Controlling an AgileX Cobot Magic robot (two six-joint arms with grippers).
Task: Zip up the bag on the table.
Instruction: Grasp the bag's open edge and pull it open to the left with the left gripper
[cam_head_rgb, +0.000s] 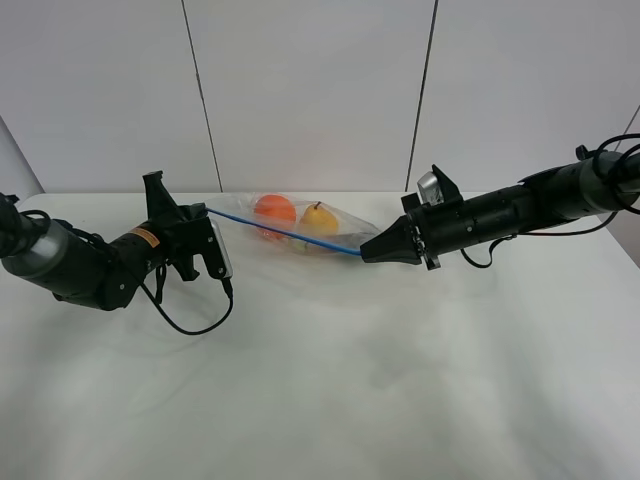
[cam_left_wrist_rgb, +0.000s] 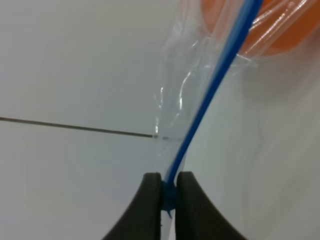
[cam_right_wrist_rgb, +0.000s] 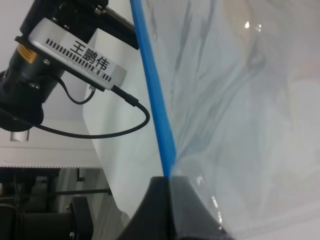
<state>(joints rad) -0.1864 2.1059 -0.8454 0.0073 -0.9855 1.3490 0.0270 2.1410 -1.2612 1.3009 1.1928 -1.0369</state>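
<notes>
The clear plastic bag (cam_head_rgb: 300, 226) is held above the white table (cam_head_rgb: 330, 370) at its far middle, its blue zip strip (cam_head_rgb: 285, 233) stretched taut between both grippers. An orange ball (cam_head_rgb: 274, 212) and a yellow pear (cam_head_rgb: 319, 219) show through it. My left gripper (cam_head_rgb: 206, 214) is shut on the strip's left end; in the left wrist view the fingers (cam_left_wrist_rgb: 150, 210) pinch the blue strip (cam_left_wrist_rgb: 210, 95). My right gripper (cam_head_rgb: 366, 253) is shut on the strip's right end, and the right wrist view shows the strip (cam_right_wrist_rgb: 155, 95) running into the closed fingertips (cam_right_wrist_rgb: 157, 205).
A grey panelled wall (cam_head_rgb: 320, 90) stands behind the table. A black cable (cam_head_rgb: 195, 322) loops from the left wrist camera onto the table. Cables (cam_head_rgb: 560, 232) trail under the right arm.
</notes>
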